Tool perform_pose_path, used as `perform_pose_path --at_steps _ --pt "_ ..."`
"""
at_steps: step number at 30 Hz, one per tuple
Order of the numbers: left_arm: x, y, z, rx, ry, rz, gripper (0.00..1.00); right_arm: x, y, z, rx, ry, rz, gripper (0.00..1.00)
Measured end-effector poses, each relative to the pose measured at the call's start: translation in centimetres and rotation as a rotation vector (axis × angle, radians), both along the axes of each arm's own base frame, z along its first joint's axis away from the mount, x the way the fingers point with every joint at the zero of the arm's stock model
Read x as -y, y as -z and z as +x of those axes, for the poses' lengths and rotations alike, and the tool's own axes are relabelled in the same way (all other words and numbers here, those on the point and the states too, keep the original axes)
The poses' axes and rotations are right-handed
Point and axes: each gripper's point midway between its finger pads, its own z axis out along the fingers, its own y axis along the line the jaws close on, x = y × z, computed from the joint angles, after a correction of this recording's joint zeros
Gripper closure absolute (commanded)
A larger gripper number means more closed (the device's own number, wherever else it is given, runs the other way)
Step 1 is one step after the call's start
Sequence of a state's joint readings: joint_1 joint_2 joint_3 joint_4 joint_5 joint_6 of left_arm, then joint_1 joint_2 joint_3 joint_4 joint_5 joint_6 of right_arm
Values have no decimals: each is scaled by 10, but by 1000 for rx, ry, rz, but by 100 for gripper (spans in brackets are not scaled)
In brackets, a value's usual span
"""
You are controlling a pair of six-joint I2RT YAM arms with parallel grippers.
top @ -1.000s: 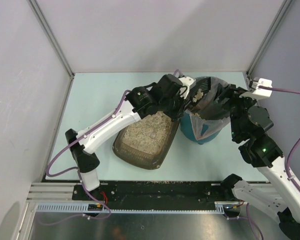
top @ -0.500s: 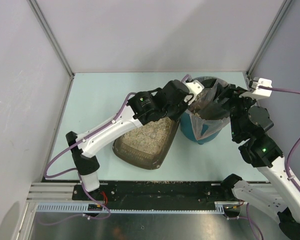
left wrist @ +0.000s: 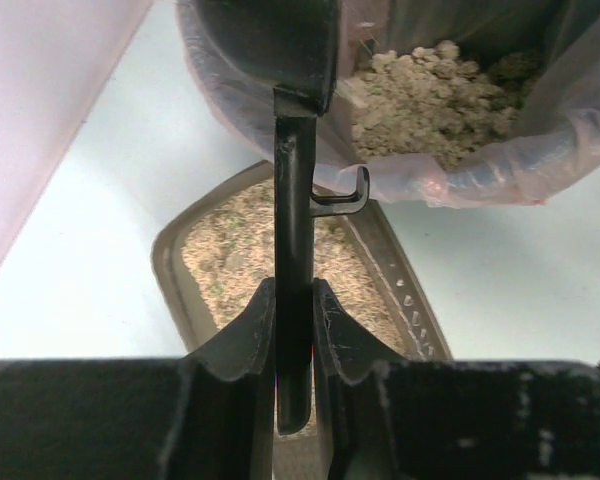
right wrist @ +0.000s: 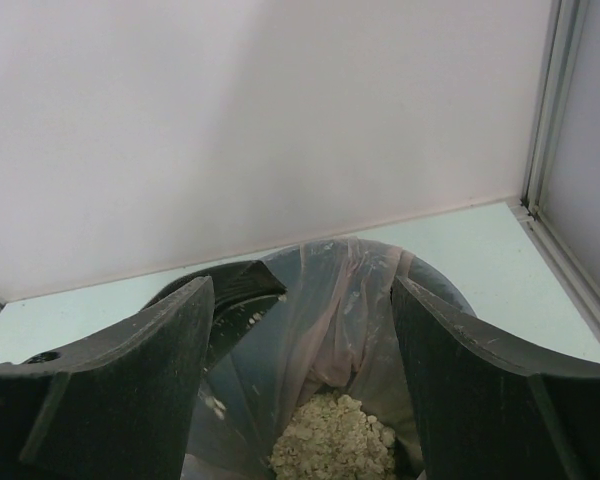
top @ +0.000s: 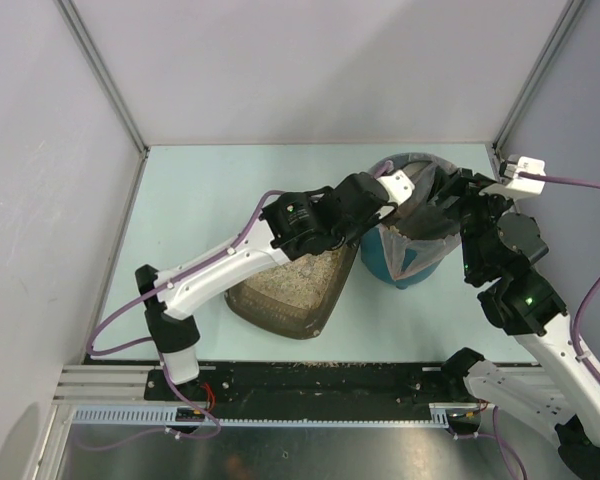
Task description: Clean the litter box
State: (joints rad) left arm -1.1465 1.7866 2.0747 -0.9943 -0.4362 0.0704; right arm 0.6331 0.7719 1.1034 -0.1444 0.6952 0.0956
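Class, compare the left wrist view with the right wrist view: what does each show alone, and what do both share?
Only the left wrist view shows the litter box and the left hand shut on the scoop handle. Only the right wrist view shows the open right hand and the metal corner post. Both show the bagged bin holding clumped litter.
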Motion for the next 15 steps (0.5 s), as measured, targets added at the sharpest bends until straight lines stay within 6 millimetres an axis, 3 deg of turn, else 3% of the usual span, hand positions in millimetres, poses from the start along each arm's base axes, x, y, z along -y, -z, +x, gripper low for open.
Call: perform_pose_path --at_steps 9,15 --pt "-11 -8 10 108 -42 85 100 2 -1 -3 2 0 8 24" --pt "-12 9 7 89 -32 130 100 3 0 -3 1 6 10 24"
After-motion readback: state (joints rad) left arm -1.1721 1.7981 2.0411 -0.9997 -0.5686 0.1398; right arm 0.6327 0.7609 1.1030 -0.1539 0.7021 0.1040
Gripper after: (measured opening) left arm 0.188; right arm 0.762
